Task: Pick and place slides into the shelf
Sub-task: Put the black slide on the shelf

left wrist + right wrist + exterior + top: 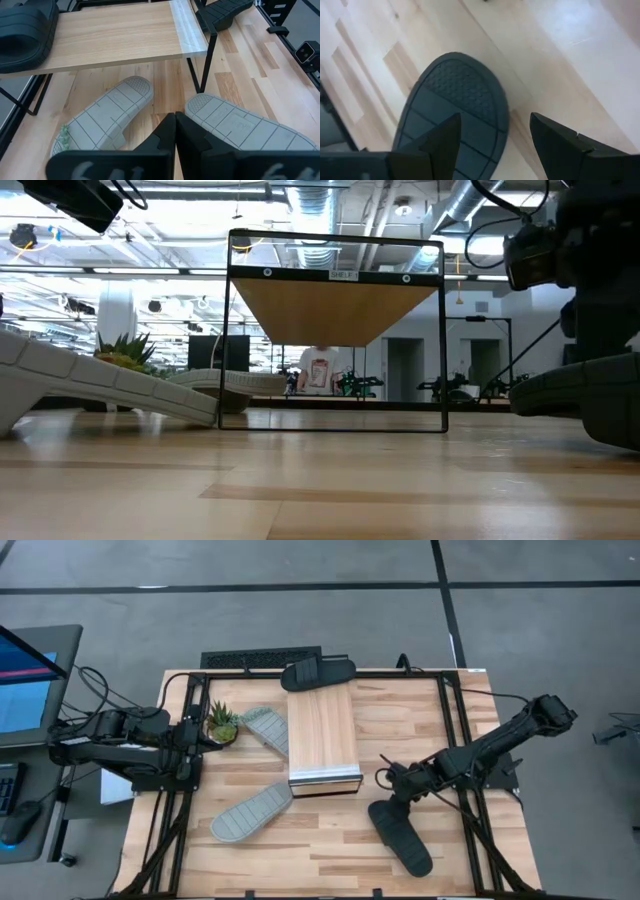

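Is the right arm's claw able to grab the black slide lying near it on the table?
Probably yes. The right claw is open just above the black slide, which lies sole up, with nothing between them.

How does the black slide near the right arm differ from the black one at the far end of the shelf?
The near black slide lies sole-up on the tabletop, right of the shelf, at an angle to it; the far black slide rests strap-up on the shelf's far end, lying crosswise. The open right end effector hangs over the near slide's sole; nothing is near the far one. Both are black and ungripped.
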You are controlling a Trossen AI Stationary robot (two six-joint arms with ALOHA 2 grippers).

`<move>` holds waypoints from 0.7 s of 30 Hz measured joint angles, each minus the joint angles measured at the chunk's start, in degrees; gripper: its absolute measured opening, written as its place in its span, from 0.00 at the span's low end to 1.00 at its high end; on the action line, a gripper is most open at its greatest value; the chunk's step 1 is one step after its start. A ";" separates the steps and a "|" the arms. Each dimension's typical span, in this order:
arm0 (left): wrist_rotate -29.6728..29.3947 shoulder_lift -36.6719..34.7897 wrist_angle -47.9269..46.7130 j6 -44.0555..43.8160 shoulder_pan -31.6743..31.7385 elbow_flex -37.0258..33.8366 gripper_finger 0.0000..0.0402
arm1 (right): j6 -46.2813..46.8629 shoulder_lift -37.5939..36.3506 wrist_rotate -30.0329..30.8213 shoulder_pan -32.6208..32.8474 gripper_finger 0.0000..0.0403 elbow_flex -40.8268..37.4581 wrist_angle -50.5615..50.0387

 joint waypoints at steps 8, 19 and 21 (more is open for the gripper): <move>-0.01 0.00 -0.01 0.00 0.01 0.00 0.00 | 1.66 0.00 -0.26 1.97 0.57 0.00 -3.92; 0.01 0.00 -0.01 0.00 0.02 0.00 0.00 | 11.33 -3.97 -1.95 8.74 0.57 0.00 -10.82; -0.01 -0.02 -0.01 0.00 0.02 0.00 0.00 | 13.41 -5.36 -1.58 10.12 0.57 0.00 -10.10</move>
